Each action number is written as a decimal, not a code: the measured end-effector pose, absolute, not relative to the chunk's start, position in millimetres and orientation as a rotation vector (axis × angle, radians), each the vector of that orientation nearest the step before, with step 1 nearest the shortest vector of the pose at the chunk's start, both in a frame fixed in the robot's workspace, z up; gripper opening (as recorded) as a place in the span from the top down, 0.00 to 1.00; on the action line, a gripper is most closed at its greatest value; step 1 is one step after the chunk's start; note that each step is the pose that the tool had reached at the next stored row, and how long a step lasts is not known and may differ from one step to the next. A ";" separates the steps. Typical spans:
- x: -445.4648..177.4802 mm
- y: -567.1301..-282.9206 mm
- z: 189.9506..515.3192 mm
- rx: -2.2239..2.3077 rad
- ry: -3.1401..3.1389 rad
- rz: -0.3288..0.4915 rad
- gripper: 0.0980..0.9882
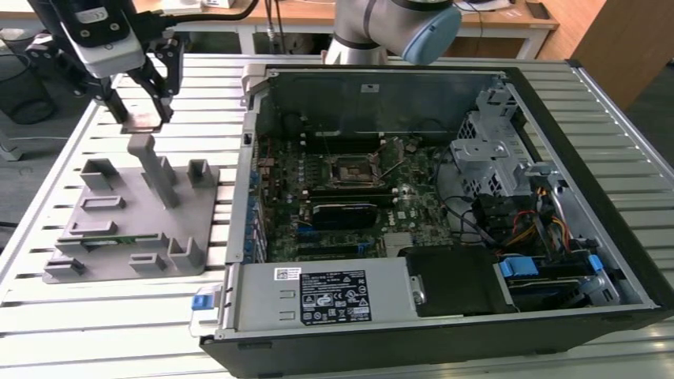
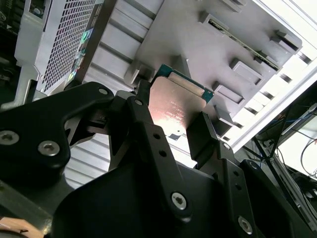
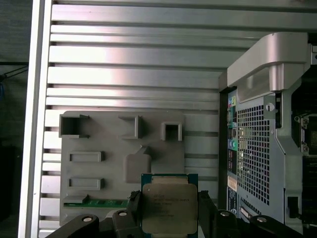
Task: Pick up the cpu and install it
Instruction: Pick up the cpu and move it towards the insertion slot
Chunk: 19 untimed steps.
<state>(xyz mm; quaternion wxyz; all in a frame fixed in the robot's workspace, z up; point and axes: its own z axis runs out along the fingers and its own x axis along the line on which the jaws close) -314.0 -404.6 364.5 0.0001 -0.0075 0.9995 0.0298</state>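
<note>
Exterior view: end effector (image 1: 140, 117) pinches the cpu (image 1: 141, 123) just above the grey holder (image 1: 116, 229); second wrist view: cpu (image 2: 176, 106) edge-gripped between both fingers (image 2: 143, 116); first wrist view: holder (image 3: 99, 144) beneath it; pick-up looks done, install likely needs square alignment.

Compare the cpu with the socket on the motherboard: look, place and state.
The cpu has a shiny silver top with a green rim; the socket is a dark frame. The cpu is gripped in the claw outside the case, above the grey holder; the socket lies flat inside the case. Both are square.
</note>
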 end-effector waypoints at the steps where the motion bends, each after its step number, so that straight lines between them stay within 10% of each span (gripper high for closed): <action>1: -313.8 -404.5 364.4 -0.024 3.140 0.094 0.50; 19: -309.1 -404.2 362.8 -0.024 3.140 0.094 0.50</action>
